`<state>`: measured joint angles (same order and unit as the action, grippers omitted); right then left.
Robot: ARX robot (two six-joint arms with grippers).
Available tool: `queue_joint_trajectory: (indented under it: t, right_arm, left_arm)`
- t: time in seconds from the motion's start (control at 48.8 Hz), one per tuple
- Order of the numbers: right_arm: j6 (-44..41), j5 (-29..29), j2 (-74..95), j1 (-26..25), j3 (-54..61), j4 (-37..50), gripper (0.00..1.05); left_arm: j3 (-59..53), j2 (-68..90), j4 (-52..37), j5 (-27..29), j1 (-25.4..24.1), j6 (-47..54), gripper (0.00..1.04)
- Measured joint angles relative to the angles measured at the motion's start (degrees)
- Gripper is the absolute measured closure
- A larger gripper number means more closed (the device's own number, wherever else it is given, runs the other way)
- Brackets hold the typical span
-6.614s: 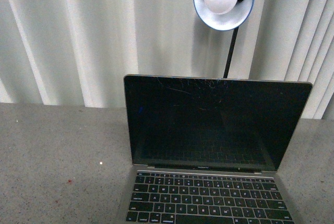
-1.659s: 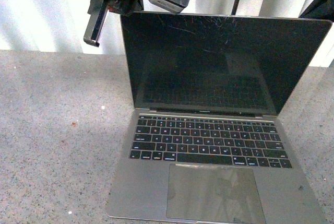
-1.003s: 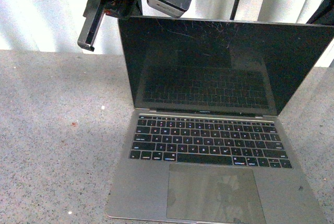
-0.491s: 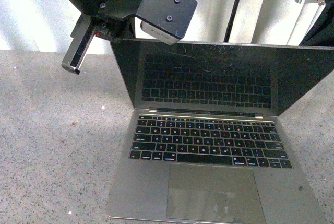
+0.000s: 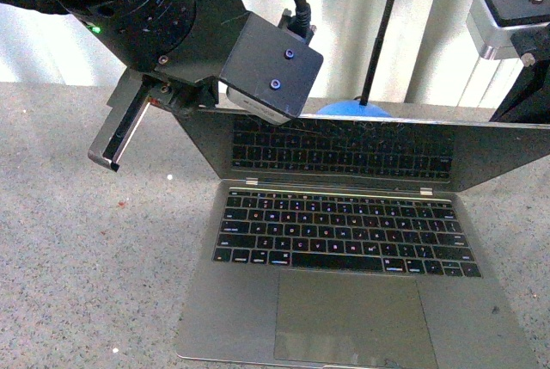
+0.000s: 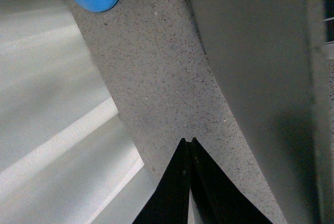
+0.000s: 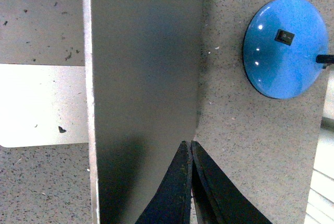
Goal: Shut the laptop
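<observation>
The laptop (image 5: 344, 240) stands on the speckled grey table (image 5: 77, 240), in front of the robot, with its lid (image 5: 361, 150) leaning low over the keyboard.
The left gripper (image 6: 188, 145) has its jaws pressed together, and its tips are over the table just beside the lid. The right gripper (image 7: 190, 148) also has its jaws pressed together, at the edge of the lid's back; whether it touches the lid I cannot tell. A blue lamp base (image 5: 352, 110) sits just behind the lid.

Blue lamp base (image 5: 352, 109) mostly behind the laptop (image 5: 344, 240) lid; laptop's near right corner off-frame.
</observation>
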<state>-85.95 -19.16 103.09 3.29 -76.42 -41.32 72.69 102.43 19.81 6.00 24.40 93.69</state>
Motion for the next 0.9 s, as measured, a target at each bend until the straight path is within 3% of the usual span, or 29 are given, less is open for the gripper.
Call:
queue_joint_trajectory:
  t: [0.901]
  right_arm:
    - [0.7, -1.16, 1.75, 1.18, 10.38, 8.68, 1.02]
  left_arm:
    - [-8.41, 0.02, -5.25, -1.07, 2.29, -2.03, 1.01]
